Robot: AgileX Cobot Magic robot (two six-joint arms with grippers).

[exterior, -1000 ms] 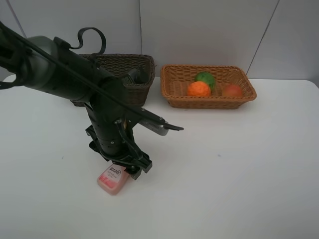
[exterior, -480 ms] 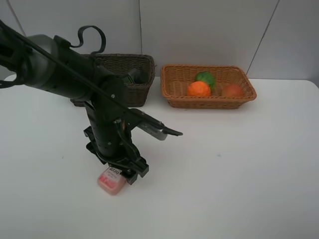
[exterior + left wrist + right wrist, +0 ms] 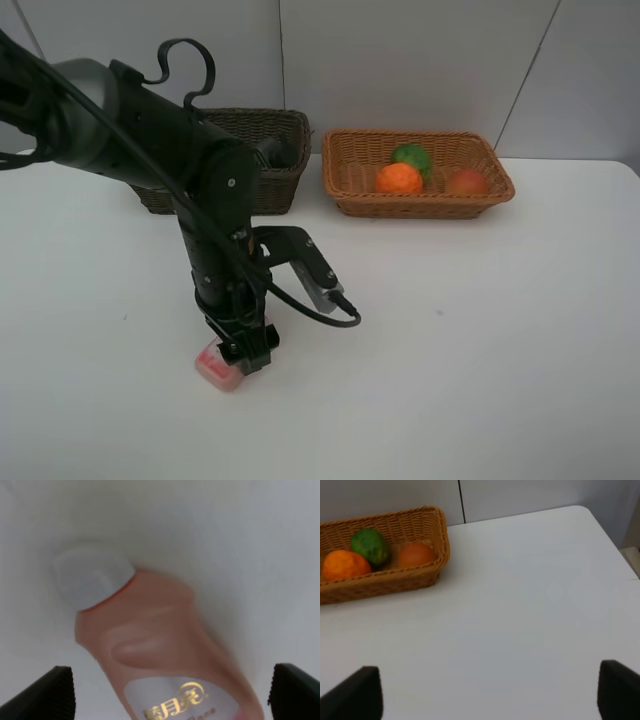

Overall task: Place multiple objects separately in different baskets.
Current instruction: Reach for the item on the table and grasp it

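A pink bottle (image 3: 215,366) with a white cap (image 3: 92,576) lies on its side on the white table, near the front left. My left gripper (image 3: 243,352) hangs straight down over it. In the left wrist view the pink bottle (image 3: 165,645) lies between the two wide-apart fingertips (image 3: 50,692), which stand open around it. The light tan basket (image 3: 420,207) holds an orange (image 3: 399,179), a green fruit (image 3: 411,157) and a red-orange fruit (image 3: 466,182). My right gripper (image 3: 485,692) is open over bare table, with nothing between its fingers.
The dark brown basket (image 3: 283,188) stands at the back left behind my left arm, with a dark grey item (image 3: 276,152) inside. The tan basket (image 3: 395,577) lies well away from the right gripper. The table's far right corner (image 3: 587,511) shows in the right wrist view.
My left gripper has turned above the pink bottle, hiding more of it. The wrist camera block has swung lower. The fruits and baskets have not moved.
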